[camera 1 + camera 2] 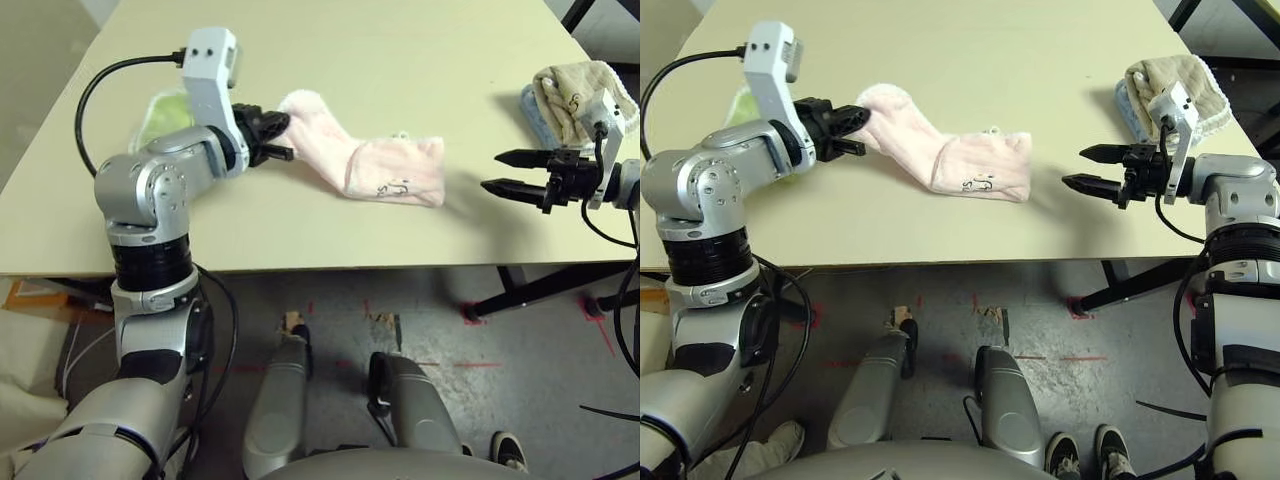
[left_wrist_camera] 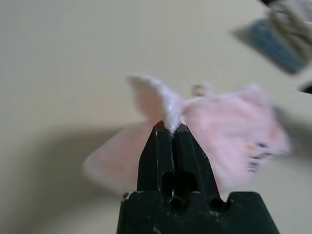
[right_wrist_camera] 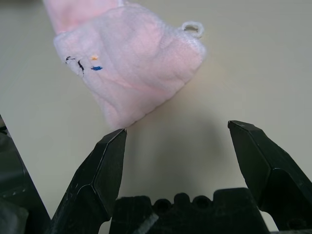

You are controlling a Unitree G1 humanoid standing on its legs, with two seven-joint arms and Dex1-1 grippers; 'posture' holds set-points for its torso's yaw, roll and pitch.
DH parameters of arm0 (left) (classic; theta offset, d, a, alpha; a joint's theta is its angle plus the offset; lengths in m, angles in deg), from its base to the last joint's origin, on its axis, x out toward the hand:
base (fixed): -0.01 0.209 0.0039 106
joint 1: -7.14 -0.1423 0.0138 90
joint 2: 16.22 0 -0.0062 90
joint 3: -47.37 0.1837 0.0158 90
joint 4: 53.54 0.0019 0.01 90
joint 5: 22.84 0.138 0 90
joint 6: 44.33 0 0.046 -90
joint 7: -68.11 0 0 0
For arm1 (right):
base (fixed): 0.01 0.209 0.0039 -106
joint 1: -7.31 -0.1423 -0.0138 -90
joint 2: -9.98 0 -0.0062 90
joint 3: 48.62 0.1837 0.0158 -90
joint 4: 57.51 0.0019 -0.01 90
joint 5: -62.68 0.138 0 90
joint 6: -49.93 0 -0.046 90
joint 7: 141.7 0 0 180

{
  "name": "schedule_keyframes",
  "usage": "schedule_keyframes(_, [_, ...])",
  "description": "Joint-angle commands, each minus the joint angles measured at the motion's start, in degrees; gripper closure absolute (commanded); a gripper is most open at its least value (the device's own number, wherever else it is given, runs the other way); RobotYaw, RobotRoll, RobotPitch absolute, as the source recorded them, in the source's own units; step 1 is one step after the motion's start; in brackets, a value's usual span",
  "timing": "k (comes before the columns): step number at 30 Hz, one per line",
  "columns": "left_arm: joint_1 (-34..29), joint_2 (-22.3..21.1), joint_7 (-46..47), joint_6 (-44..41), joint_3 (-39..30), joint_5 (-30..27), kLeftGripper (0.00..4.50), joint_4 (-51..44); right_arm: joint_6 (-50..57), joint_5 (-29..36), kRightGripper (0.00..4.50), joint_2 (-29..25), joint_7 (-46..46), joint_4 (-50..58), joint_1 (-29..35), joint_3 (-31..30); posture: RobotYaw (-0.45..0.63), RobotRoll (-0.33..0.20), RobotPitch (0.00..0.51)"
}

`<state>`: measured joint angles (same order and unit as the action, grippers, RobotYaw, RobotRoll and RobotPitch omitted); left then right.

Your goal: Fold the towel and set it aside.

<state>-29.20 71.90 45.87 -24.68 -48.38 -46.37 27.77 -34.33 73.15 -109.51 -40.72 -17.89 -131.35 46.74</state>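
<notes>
The left gripper (image 1: 283, 138) is pinched tight on one end of the pink towel (image 1: 385, 170), and that end rides up off the table (image 1: 400, 60) between the black fingers (image 2: 168, 146). The rest of the towel trails away to the right and lies bunched on the tabletop, its small dark emblem facing up. Over on the right, the right gripper (image 1: 1080, 168) hovers with its fingers spread wide, empty, pointing at the towel's far end, near it but clear of the cloth.
</notes>
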Motion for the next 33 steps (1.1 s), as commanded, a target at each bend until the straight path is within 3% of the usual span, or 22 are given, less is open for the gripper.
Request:
schedule_keyframes(1, [2.4,1.7,-2.8,1.2,5.0,-1.6,4.47,0.5,-1.0,-0.7,0.00,0.0,0.4,-1.6,-0.1,-0.4,0.09,0.000,0.190])
schedule_keyframes(6, [7.3,5.9,-7.2,8.6,14.4,0.9,4.47,8.6,-1.6,-0.8,0.00,0.3,1.0,-2.2,0.0,-0.4,0.07,0.000,0.181])
schedule_keyframes(13, [12.0,13.2,-11.3,20.0,21.7,5.8,4.47,23.9,-1.4,-0.3,0.00,0.1,1.1,-1.0,1.2,0.1,0.04,0.000,0.170])
schedule_keyframes(19, [13.4,18.5,-13.3,29.2,24.8,11.2,4.47,37.4,-0.8,0.4,0.00,-0.4,1.4,1.1,2.9,0.6,0.02,0.000,0.166])
schedule_keyframes(29, [13.6,24.8,-11.5,38.8,25.6,18.8,4.47,52.2,1.3,1.7,0.00,-0.4,2.5,5.8,6.3,1.1,0.00,0.000,0.177])
schedule_keyframes(33, [12.5,25.2,-11.6,37.5,24.9,19.6,3.13,48.5,2.1,2.2,0.00,-0.6,2.7,7.1,7.2,1.1,0.00,0.000,0.186])
